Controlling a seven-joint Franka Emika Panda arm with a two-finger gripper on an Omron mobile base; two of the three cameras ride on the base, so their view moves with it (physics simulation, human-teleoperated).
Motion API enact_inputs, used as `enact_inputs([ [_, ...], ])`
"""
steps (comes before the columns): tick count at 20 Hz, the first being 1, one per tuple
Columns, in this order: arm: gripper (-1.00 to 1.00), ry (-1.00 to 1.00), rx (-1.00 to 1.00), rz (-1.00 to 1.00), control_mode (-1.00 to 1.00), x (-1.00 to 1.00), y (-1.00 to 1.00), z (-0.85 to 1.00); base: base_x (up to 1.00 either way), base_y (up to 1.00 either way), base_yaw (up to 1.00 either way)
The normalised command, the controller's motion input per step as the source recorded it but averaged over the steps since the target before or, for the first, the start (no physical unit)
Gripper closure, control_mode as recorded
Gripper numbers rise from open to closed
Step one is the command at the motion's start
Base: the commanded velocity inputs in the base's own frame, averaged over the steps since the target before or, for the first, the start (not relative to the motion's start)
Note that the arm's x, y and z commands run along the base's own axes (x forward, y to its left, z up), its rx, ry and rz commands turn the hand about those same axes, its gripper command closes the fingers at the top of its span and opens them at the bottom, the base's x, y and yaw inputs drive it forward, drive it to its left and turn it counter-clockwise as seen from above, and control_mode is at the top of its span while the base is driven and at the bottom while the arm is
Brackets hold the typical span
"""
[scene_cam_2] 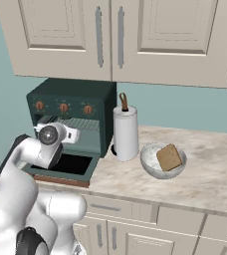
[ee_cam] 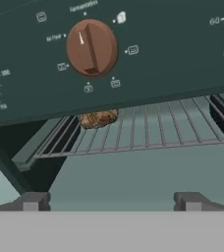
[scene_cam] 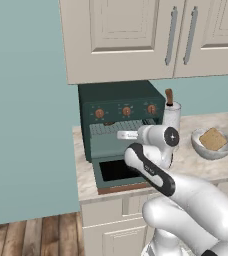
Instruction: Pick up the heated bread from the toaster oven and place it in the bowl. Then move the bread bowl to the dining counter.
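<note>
Facing the open toaster oven (ee_cam: 133, 59), the gripper (ee_cam: 111, 202) was held level with the wire rack (ee_cam: 148, 128), its jaws spread wide apart and empty. A browned bread (ee_cam: 98, 118) was seen far back on the rack, at about eleven o'clock from the fingertips (ee_cam: 33, 202). Well off at three o'clock, the pale grey bowl (scene_cam_2: 150, 167) was found already holding a square slice (scene_cam_2: 169, 157).

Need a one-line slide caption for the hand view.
Open gripper faces the toaster oven; bread sits on its wire rack.
</note>
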Motion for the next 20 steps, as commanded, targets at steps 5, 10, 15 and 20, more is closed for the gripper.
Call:
enact_inputs([
  [5,-1.0,-0.03,0.0,0.0,-1.0,0.3,0.0,-0.12,0.0,0.0,0.0],
  [10,-1.0,-0.02,0.03,0.0,-1.0,0.28,0.0,-0.16,0.0,0.0,0.0],
  [15,-1.0,-0.02,0.08,0.0,-1.0,0.27,0.0,-0.18,0.0,0.0,0.0],
  [20,-1.0,-0.02,0.01,0.0,-1.0,0.24,-0.01,-0.23,0.0,0.0,0.0],
])
